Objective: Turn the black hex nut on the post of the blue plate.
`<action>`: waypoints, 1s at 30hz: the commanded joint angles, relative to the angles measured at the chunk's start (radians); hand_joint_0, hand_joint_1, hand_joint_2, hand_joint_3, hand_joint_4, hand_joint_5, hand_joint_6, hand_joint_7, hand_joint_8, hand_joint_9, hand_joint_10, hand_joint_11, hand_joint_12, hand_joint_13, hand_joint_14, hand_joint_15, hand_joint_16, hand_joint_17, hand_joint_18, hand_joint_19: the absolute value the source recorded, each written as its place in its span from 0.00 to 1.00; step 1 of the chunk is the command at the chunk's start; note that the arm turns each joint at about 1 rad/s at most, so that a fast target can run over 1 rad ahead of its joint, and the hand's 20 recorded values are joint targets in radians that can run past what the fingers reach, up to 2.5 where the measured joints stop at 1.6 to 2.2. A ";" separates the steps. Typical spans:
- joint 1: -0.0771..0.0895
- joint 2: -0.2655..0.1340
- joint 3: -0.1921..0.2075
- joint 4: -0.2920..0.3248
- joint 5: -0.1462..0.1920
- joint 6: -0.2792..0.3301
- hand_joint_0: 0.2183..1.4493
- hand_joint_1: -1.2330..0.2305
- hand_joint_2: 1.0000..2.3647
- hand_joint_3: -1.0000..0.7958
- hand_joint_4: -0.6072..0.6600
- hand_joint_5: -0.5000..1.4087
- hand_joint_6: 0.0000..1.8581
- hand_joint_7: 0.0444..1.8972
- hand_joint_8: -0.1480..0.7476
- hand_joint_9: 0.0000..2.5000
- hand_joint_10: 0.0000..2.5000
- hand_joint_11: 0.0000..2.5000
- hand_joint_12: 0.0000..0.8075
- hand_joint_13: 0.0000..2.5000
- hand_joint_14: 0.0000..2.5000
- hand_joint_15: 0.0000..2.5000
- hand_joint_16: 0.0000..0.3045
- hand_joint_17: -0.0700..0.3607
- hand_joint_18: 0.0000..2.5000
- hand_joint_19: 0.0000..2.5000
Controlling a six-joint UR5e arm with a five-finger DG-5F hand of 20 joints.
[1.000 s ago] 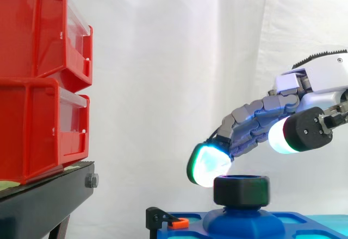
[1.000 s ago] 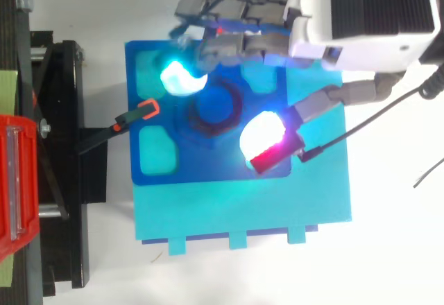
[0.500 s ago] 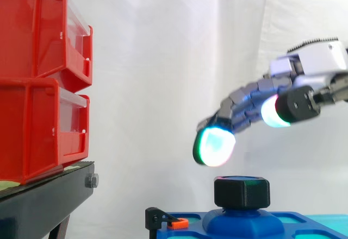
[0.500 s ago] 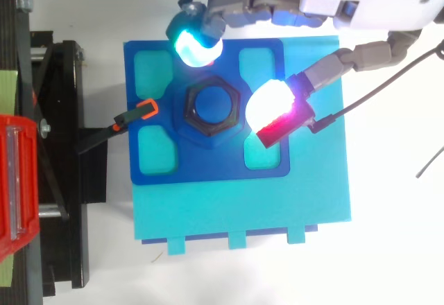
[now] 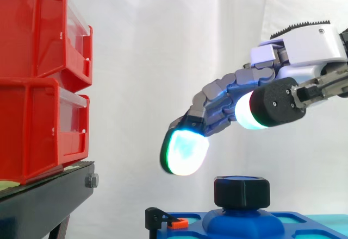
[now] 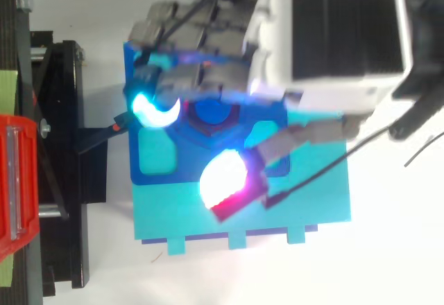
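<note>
The black hex nut (image 5: 241, 192) is seated on the blue plate's (image 5: 304, 229) post. The hand (image 5: 234, 95) is held above the nut with its fingers spread and nothing touched, judged ready for a grip.

side cam sat low & close, level w/ the blue plate (image 5: 293, 220), facing the white curtain (image 5: 163, 60). top cam looked straight down, close. both shared plate, nut (image 5: 242, 192), red bins (image 5: 38, 76).
</note>
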 commanded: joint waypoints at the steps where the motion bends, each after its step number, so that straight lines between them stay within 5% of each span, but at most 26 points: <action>1: 0.041 -0.007 0.002 0.010 0.061 -0.001 0.22 0.63 0.00 0.28 0.62 0.15 0.27 0.39 0.44 0.10 0.00 0.00 0.46 0.09 0.00 0.01 0.20 0.48 0.02 0.03; 4: 0.050 -0.007 0.002 0.003 0.081 0.000 0.22 0.63 0.00 0.28 0.62 0.15 0.27 0.40 0.44 0.10 0.00 0.00 0.46 0.09 0.00 0.01 0.20 0.48 0.02 0.03; 14: 0.049 -0.005 0.011 -0.055 0.066 0.002 0.22 0.62 0.00 0.28 0.62 0.15 0.27 0.52 0.43 0.09 0.00 0.00 0.46 0.09 0.00 0.01 0.20 0.47 0.03 0.03; 23: 0.027 -0.007 0.040 -0.116 0.035 -0.024 0.22 0.62 0.00 0.28 0.62 0.15 0.27 0.52 0.43 0.09 0.00 0.00 0.46 0.10 0.00 0.01 0.20 0.48 0.03 0.03; 30: -0.007 -0.005 0.041 -0.125 -0.005 -0.058 0.22 0.62 0.00 0.28 0.62 0.15 0.27 0.52 0.43 0.10 0.00 0.00 0.46 0.10 0.00 0.02 0.20 0.47 0.04 0.03</action>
